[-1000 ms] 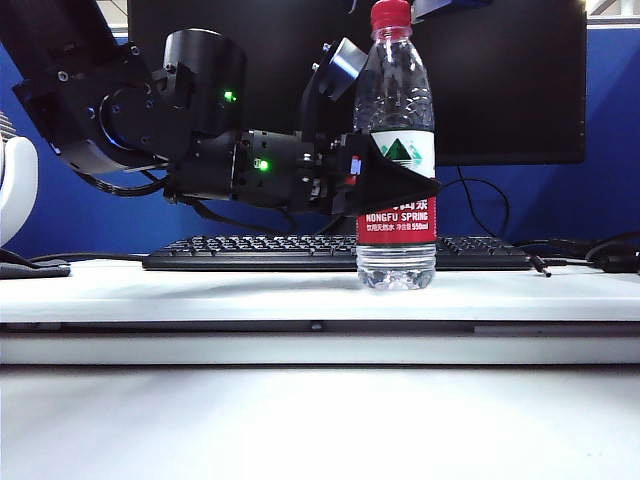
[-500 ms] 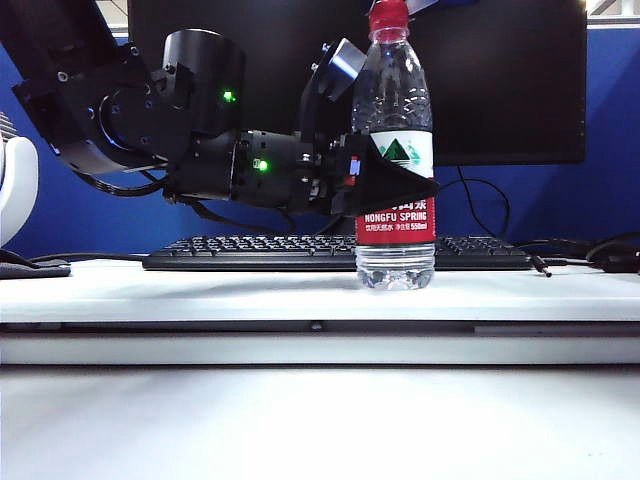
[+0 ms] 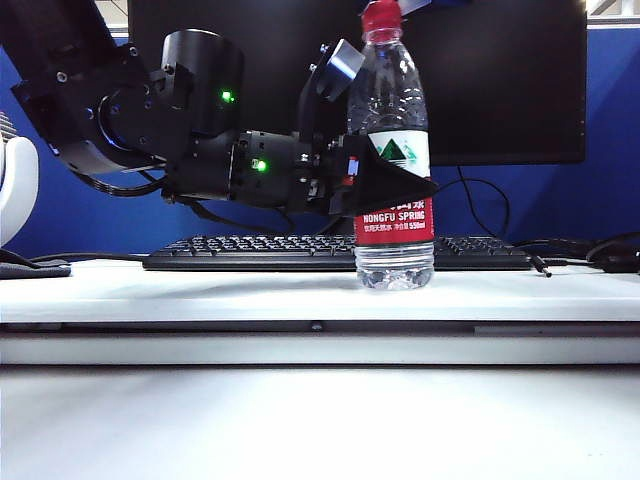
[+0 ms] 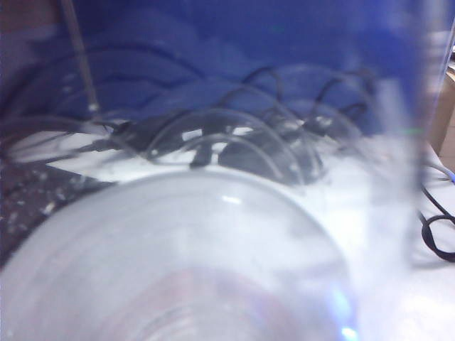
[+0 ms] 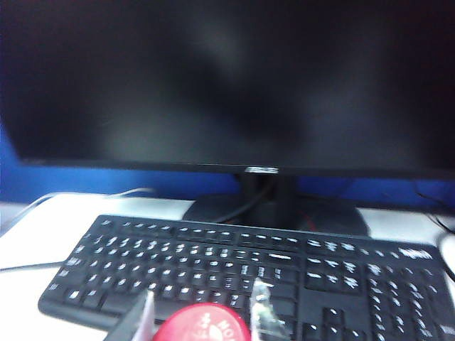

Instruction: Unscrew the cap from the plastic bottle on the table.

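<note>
The plastic bottle (image 3: 394, 150) stands on the white table (image 3: 200, 290), leaning a little to the left. My left gripper (image 3: 400, 185) reaches in from the left and is shut on the bottle at its red-and-white label. In the left wrist view the clear bottle (image 4: 213, 249) fills the picture as a blur, hiding the fingers. The red cap (image 3: 382, 17) is on the neck at the top edge of the exterior view. In the right wrist view my right gripper (image 5: 201, 316) is over the cap (image 5: 202, 325), one finger (image 5: 138, 320) against each side of it, shut on it.
A black keyboard (image 3: 250, 250) lies just behind the bottle, with a dark monitor (image 3: 500, 80) behind that. Cables (image 3: 600, 255) trail at the right rear of the table. A white rounded object (image 3: 15, 185) stands at the far left.
The right gripper's fingers have come together onto the cap. The bottle's top has shifted slightly to the left. The left arm has not moved.
</note>
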Robot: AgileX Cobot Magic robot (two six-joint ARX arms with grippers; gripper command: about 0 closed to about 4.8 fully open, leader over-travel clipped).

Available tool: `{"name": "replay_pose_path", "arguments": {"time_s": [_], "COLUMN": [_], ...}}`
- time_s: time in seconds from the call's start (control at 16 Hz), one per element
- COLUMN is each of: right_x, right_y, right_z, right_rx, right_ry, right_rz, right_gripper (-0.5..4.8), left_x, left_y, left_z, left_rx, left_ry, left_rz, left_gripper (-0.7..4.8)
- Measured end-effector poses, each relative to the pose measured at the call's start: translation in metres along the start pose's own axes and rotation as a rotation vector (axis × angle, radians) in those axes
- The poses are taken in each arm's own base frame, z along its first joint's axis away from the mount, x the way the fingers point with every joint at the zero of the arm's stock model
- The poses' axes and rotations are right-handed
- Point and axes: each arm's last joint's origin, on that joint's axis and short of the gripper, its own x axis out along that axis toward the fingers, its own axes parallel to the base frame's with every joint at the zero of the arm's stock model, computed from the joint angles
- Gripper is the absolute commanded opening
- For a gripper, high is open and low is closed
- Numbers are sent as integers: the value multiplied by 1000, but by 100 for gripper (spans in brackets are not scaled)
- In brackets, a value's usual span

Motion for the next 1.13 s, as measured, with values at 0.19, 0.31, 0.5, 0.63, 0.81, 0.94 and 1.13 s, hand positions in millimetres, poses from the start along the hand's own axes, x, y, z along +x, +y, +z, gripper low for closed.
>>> {"name": "replay_pose_path", "arguments": {"time_s": [0.19,0.31,0.5,0.63,0.81,0.94,1.13], "right_x": [3,4,10,16,27,29,30], "right_y": [-7,-13,-38,-56,-86,-102,-112], "right_z": [3,5,13,17,20,22,22], "right_rx": [-35,-56,-80,-79,-77,-80,-101], "right_ry": [35,53,95,122,158,172,169], "right_rz": [100,132,266,378,591,728,815], "right_gripper": [74,74,74,74,71,71,53], "left_x": [-1,-1,-1,0,0,0,1], "left_y": [1,1,1,0,0,0,-1], "left_z": [0,0,0,-1,-1,-1,0], "left_rx": [-4,-5,-7,-8,-5,2,5], "left_ry": [0,-1,1,3,5,4,3], "left_rz": [4,4,6,10,10,4,-2], "left_gripper": [327,327,327,327,327,327,327]}}
